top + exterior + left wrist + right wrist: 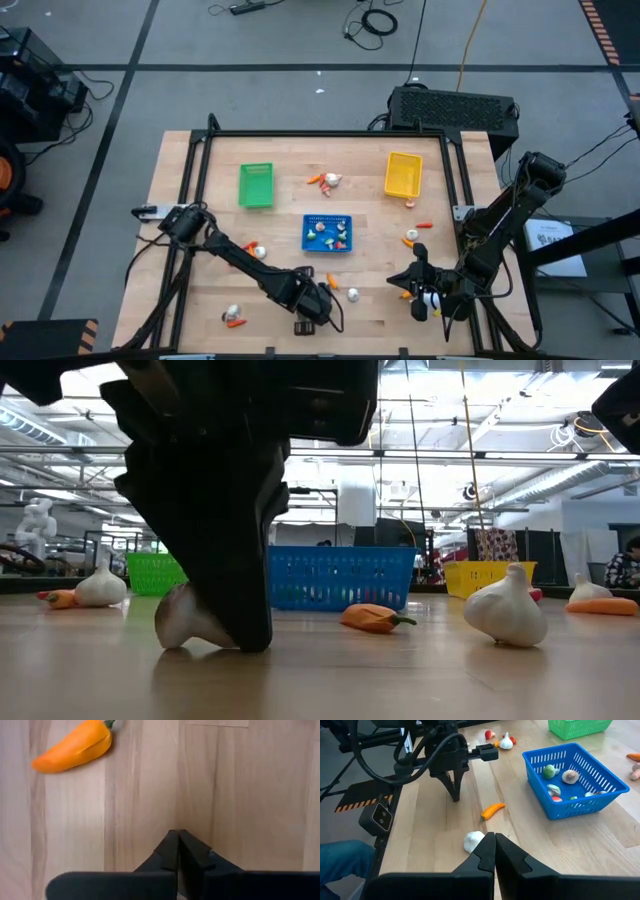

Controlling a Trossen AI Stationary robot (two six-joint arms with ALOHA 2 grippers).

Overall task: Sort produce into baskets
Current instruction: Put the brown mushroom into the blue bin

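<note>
Left gripper down on the wood, fingers together on nothing, pale bulb just beside them: pick step, grasp looks empty; next, reopen and recentre over bulb.

The high view looks straight down over the whole desk. The low view sits at desk height, facing the blue basket (also seen overhead). The left wrist view hovers close above the wood; the right wrist view looks across towards that basket.
</note>
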